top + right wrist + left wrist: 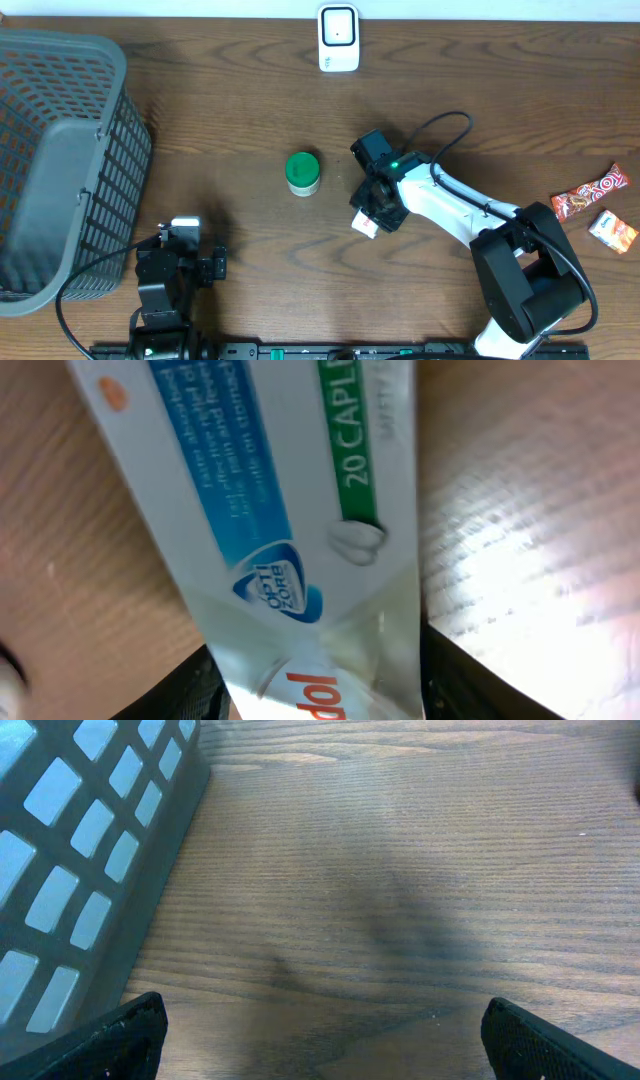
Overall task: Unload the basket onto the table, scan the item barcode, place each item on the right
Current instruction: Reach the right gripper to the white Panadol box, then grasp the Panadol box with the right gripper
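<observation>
Filling most of the rt wrist view, a medicine box [270, 490] is seen, white w/ a blue panel and a green band marked "20 CAPLE"; it is being let go by the right gripper [320, 690], whose dark fingers [455, 685] are opening on its two sides at the bottom of the picture. From overhead the box is found near the table's [230, 120] centre, its white-and-red end poking out below the gripper, to the right of a green-lidded jar [303, 172]; whether it touches the wood cannot be told. A white scanner [338, 38] is stood at the far edge, well apart from the box. The left gripper [325, 1040] is held w/ its fingertips wide apart at the picture's bottom corners, only bare wood seen between them; it is placed just beside the grey basket [60, 160]. Two snack packets [590, 192] are laid near the rt edge.
</observation>
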`<state>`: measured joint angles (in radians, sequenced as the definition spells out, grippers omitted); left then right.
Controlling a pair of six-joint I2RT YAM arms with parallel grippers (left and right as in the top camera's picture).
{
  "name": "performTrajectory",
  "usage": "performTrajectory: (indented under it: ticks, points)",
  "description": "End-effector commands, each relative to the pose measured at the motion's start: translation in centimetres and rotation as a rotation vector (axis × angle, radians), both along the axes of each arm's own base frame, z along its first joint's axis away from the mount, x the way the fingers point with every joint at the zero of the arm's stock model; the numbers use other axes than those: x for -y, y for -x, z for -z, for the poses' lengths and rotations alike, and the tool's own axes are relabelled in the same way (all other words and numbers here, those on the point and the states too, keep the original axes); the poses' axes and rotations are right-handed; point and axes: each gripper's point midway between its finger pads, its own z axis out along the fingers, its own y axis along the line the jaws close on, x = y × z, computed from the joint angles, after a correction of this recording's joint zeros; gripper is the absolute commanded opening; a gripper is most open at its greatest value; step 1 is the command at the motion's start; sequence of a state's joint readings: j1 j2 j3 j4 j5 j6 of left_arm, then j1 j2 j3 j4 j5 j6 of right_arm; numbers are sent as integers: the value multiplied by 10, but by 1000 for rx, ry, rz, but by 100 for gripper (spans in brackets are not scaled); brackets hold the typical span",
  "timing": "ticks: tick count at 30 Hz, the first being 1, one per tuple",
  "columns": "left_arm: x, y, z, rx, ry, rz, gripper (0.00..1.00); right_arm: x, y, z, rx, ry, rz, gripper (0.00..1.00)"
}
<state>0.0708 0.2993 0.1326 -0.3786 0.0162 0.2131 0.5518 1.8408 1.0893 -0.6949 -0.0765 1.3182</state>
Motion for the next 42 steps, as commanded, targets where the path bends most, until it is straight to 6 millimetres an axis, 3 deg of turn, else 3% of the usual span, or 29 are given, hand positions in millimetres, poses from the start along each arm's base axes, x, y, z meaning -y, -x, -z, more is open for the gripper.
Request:
performTrajectory:
  ticks: [1,2,4,7,9,11,15,21,24,26,27,29,32,33,37,42]
  points:
    - [-1,6,11,-38,-6,-7,100,2,2,0,-42,-12,365,52]
    - [-1,6,11,-38,-6,-7,100,-1,2,-1,-54,-30,437,52]
    - [-1,6,11,-38,-6,-7,100,-5,-2,-1,-57,-58,531,62]
    - [-1,6,11,-38,-6,-7,100,-15,-22,-6,-5,-132,603,86]
    - [-1,6,11,-38,-6,-7,100,-20,-35,-10,37,-174,605,94]
    - [-1,6,11,-38,-6,-7,100,-24,-50,-15,86,-221,593,98]
    - [-1,6,11,-38,-7,-7,100,-31,-81,-42,243,-298,410,99]
    - [-1,6,11,-38,-6,-7,100,-5,-100,-100,485,-223,248,99]
    - [-1,6,11,-38,-6,-7,100,-4,-108,-151,686,-176,15,99]
    - [-1,6,11,-38,-6,-7,100,-8,-112,-186,846,-103,-248,99]
    - [-1,6,11,-38,-6,-7,100,-12,-111,-203,940,-28,-462,99]
    - [-1,6,11,-38,-6,-7,100,-23,-99,-218,1048,110,-881,99]
    - [-1,6,11,-38,-6,-7,100,-35,-61,-201,1043,160,-1420,99]
    - [-1,6,11,-38,-7,-7,100,-29,-42,-180,961,134,-1573,99]
    - [-1,6,11,-38,-6,-7,100,-13,-27,-143,816,68,-1695,99]
    - [-1,6,11,-38,-6,-7,100,-14,-37,-116,755,7,-1703,99]
